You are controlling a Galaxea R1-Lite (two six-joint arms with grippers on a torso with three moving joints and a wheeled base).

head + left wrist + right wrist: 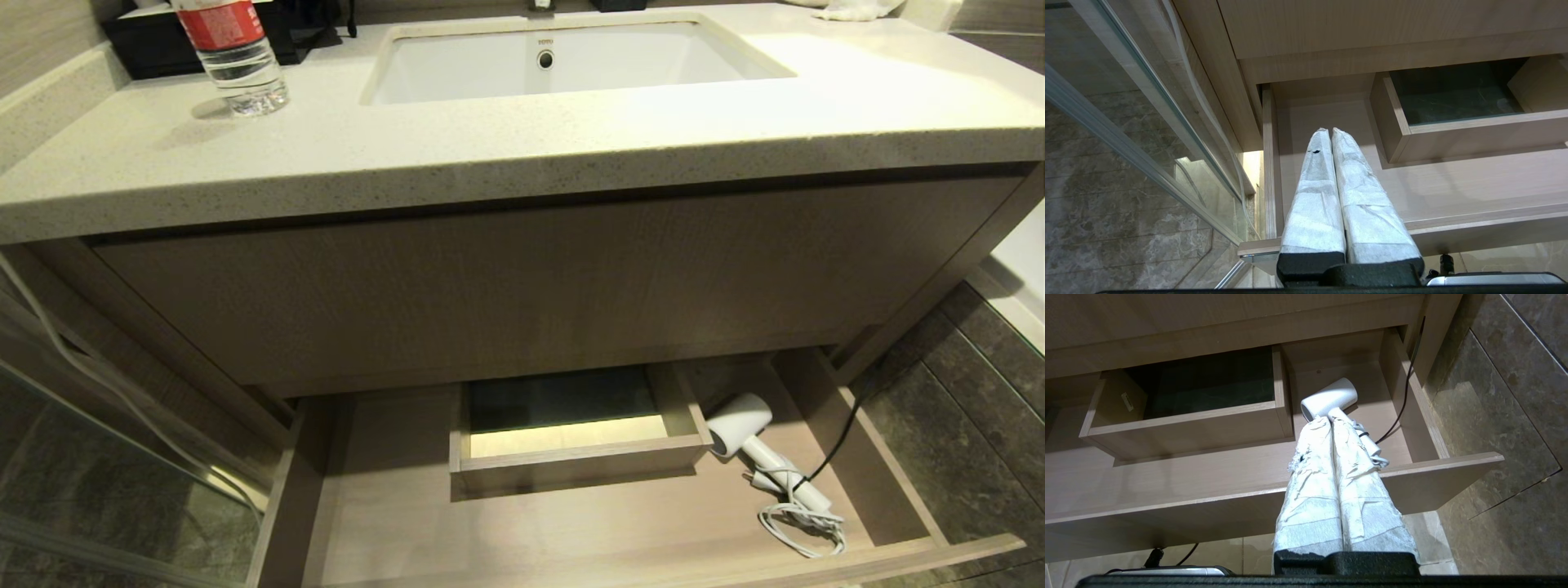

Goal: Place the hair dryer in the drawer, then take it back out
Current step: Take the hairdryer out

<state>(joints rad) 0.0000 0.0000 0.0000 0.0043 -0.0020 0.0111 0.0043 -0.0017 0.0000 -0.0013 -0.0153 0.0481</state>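
A: Hair dryer (pixel 739 425) lies inside the open drawer (pixel 571 563), just right of its boxed cutout (pixel 571 457) — cord (pixel 804 523) coiled beside it.

B: So the taking-out step looks due?

A: Seemingly. Both grippers, left (pixel 1329 132) and right (pixel 1327 421), hang before the drawer, fingers together, empty — the right must part them and reach the handle.

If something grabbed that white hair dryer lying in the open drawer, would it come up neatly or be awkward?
Probably a bit awkward. The hair dryer has a fat round barrel, so it may roll if nudged. Its smooth white shell looks slippery. The black cord runs out over the drawer side, and the loose coil by the handle would likely dangle and drag.
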